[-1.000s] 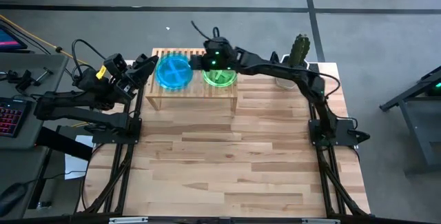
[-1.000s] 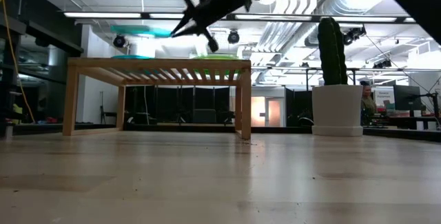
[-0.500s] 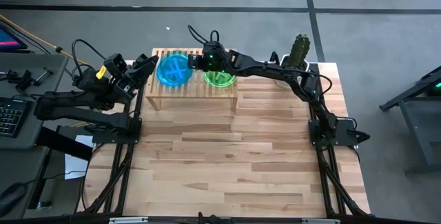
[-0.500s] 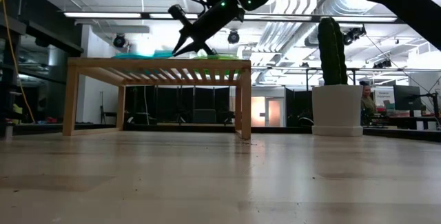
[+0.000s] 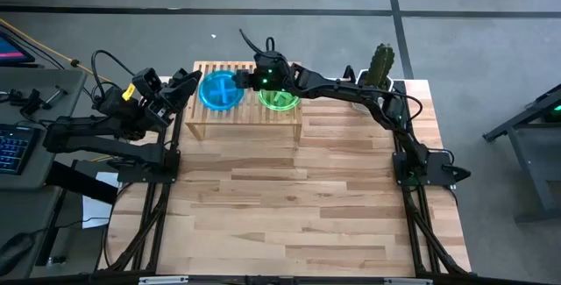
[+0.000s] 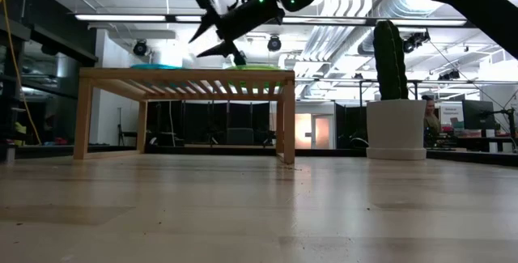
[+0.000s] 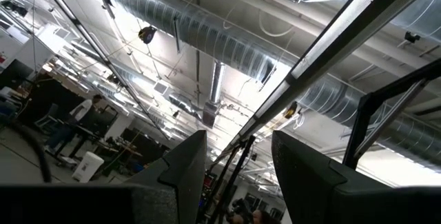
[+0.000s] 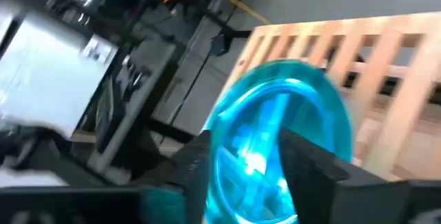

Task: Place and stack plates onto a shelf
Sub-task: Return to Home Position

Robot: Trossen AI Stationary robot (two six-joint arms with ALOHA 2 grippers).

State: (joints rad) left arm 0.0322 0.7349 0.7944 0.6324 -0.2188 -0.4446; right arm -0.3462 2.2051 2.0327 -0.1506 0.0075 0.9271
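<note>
A stack of cyan-blue plates (image 5: 219, 90) lies on the left part of the shelf (image 5: 250, 117), and a yellow-green stack (image 5: 280, 101) lies on its right part. In the low view both stacks, the blue (image 6: 158, 66) and the green (image 6: 255, 66), rest flat on the slatted top (image 6: 186, 77). My right gripper (image 6: 201, 27) hangs open just above the blue stack's right rim, clear of it. In its wrist view the top blue plate (image 8: 275, 134) shows beyond the spread fingers. My left gripper (image 5: 191, 81) waits open at the shelf's left end, pointing up.
A cactus in a white pot (image 5: 375, 74) stands at the table's far right, to the right of the shelf (image 6: 395, 125). The wooden tabletop (image 5: 298, 206) lies bare toward the near edge. A person shows in the room far behind the table.
My right gripper has carried a blue plate down and toward the table's left onto the blue stack. It has then opened, let the plate go and risen a little. The plate now lies flat on the stack.
</note>
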